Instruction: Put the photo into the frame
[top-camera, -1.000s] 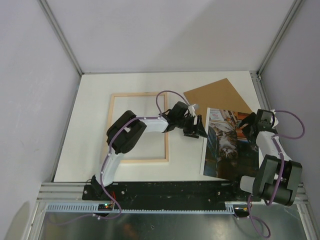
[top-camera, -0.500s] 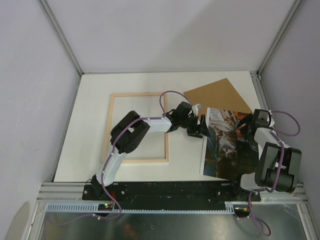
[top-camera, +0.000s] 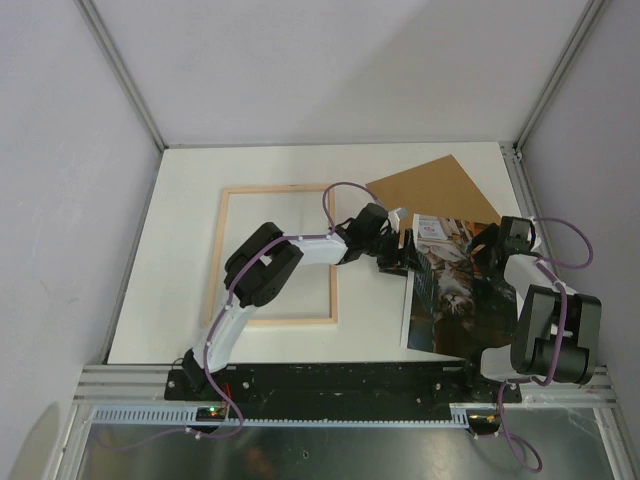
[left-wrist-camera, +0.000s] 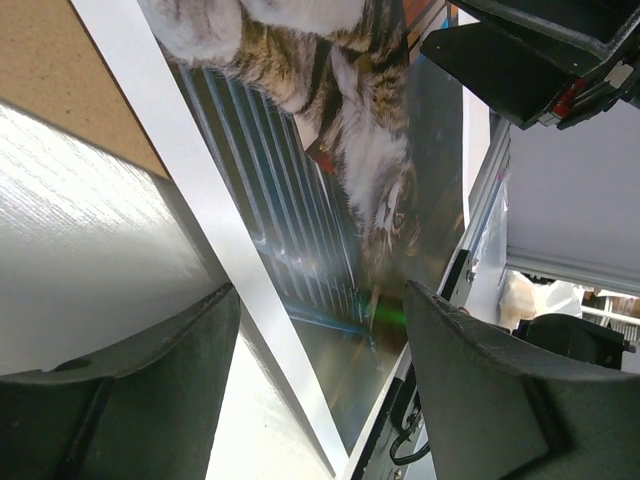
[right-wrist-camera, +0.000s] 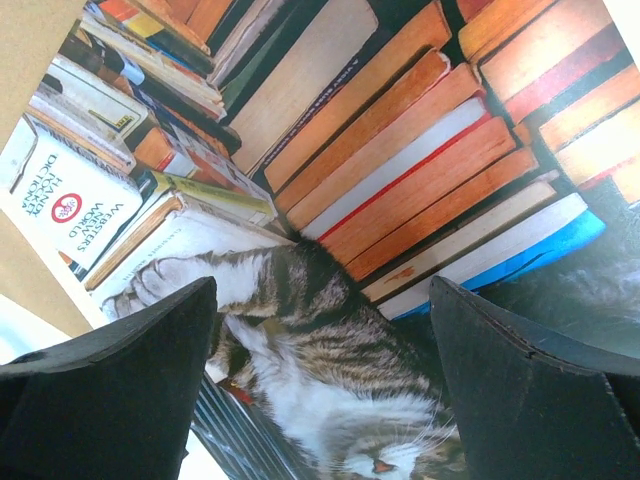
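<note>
The photo (top-camera: 450, 300), a shiny print of a grey-white cat under stacked orange books, lies by the counter's (top-camera: 180, 200) right edge, its far end on a brown board (top-camera: 430, 185). The left claw (top-camera: 398, 257) is wide open at its left edge, and the right claw (top-camera: 487, 250) is wide open above it. The frame (top-camera: 222, 255) lies left, wood side up.

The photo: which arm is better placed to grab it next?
Likely left. The left pincer, open, sits at the edge of the photo nearest the frame; the right pincer hovers over its flat face.

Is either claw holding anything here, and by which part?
Nothing is held. Both stand open: the left claw over the photo at its white border, the right claw above its printed face.
</note>
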